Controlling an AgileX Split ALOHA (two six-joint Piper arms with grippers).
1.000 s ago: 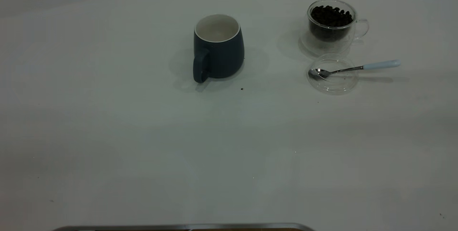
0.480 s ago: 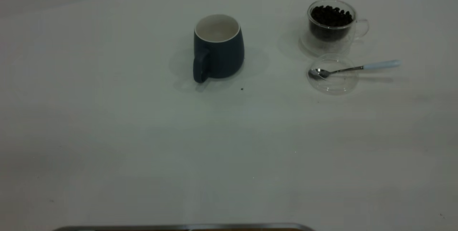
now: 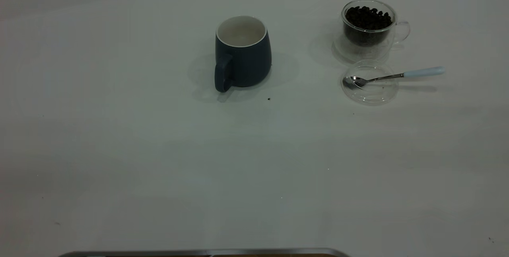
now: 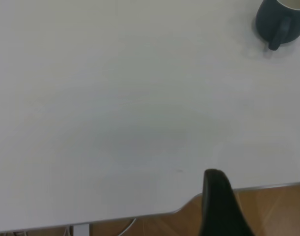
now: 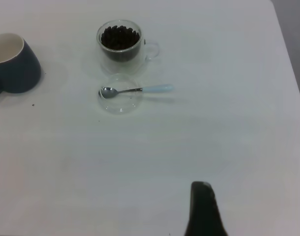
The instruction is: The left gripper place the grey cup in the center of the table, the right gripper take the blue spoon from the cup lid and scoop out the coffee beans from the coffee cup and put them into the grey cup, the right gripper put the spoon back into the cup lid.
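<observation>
The grey cup (image 3: 243,56) stands upright near the middle of the table's (image 3: 159,149) far half, with its handle toward the near side. It is white inside and looks empty. To its right is the glass coffee cup (image 3: 368,36) with coffee beans (image 3: 368,17) in it. Just in front of that lies the clear cup lid (image 3: 370,92), with the blue spoon (image 3: 393,76) resting bowl-down in it and its handle pointing right. Neither gripper shows in the exterior view. My left gripper (image 4: 261,189) hangs open over the table's near edge, far from the grey cup (image 4: 280,19). My right gripper (image 5: 255,194) is open with nothing in it, well short of the spoon (image 5: 140,90).
A dark speck (image 3: 269,99) lies just in front of the grey cup. A metal strip (image 3: 206,252) runs along the table's near edge, with wooden floor (image 4: 272,206) beyond it. The table's right edge (image 5: 288,59) runs well to the right of the coffee cup.
</observation>
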